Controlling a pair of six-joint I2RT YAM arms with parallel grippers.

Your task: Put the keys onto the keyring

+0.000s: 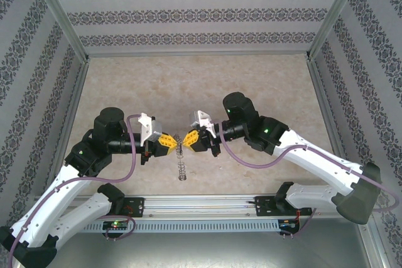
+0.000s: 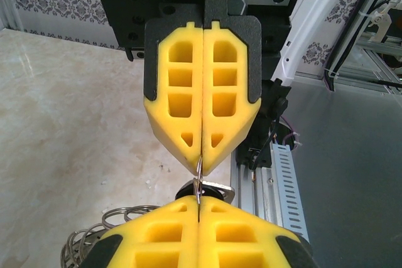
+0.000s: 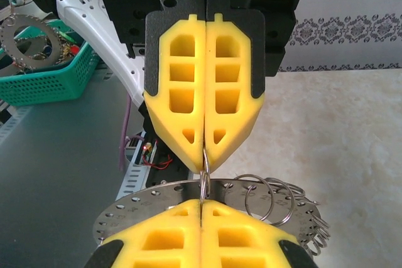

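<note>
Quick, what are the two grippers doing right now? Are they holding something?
Left gripper: closed, pinching a small silvery loop.
Right gripper: closed, pinching the same loop from the other side.

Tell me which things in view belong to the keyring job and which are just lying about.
Job:
- keyring
- small loop, pinched between both sets of shut fingers
- left gripper
- right gripper
- tiny dark piece, probably the key

Lying about:
- green basket in the background
- another fringed ring by it
</note>
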